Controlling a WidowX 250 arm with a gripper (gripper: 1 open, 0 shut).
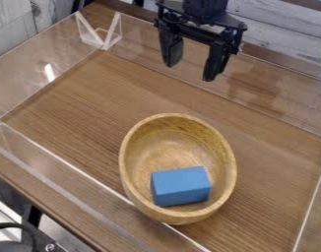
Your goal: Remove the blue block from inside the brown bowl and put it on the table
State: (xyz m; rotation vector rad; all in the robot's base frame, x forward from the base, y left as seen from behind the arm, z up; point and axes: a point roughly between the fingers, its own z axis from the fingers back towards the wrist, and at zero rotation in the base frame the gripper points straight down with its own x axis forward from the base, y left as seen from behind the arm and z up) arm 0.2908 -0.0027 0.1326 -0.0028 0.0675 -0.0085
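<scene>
Blue against pale wood: the blue block lies inside the brown bowl, toward its 5 o'clock side, flat on the bottom. Up at 12 o'clock the gripper hangs well apart from the bowl, its fingers spread and empty. Judged from this, the reach has not begun; next it must travel toward 6 o'clock and drop over the block. One block, one bowl, one gripper, one worktop.

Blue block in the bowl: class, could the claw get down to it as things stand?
Probably yes. The blue block lies uncovered in the bowl, and the open claw hangs above with nothing between.
</scene>
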